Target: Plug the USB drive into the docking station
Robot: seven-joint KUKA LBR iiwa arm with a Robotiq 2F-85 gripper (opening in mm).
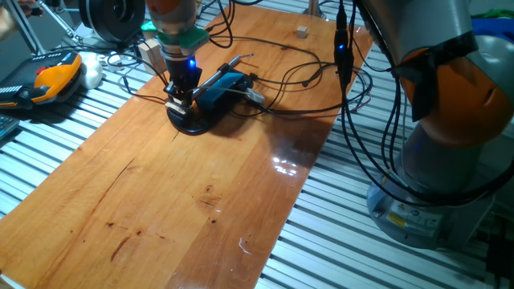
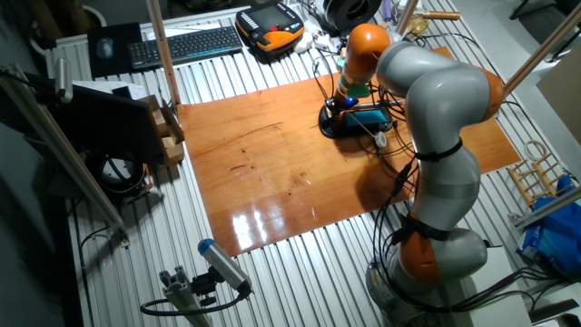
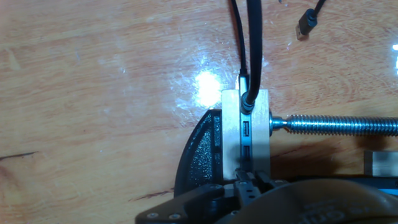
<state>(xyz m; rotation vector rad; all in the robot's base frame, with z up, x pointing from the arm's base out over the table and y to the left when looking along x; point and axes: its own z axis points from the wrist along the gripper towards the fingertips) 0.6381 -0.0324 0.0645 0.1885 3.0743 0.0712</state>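
From my seat, far left off the bench (image 1: 161, 201) there's the orange-and-black pendant (image 1: 50, 79) on the slatted frame, parked out of the work area, not my concern. Moving right, the tool (image 1: 180, 99) hangs straight down over the docking station (image 1: 218, 88), at its near end where the black curved base (image 1: 189, 122) sits on the wood; I reckon that base plus the threaded clamp screw (image 3: 339, 125) seen in the hand view are there to keep the dock from sliding when I push a plug in. In the hand view the dock's port face (image 3: 247, 134) runs up the middle w/ two small slots in line, and black cables (image 3: 247, 43) are already plugged in at the top end, so the free slots are the lower ones nearest the fingers. The fingers look drawn close together, but the USB drive is hidden by the tool body at the bottom of that view – can't confirm it's in the grip or whether the tool is closed on it, so I'm calling that unknown. Right of the dock, loose cables (image 1: 289, 80) loop across the wood, a spare connector (image 3: 305, 23) lies apart, and the arm's base (image 1: 438, 160) stands off the bench edge. My read: aligned over the slot, insertion approx. next, needs straight push, no twist
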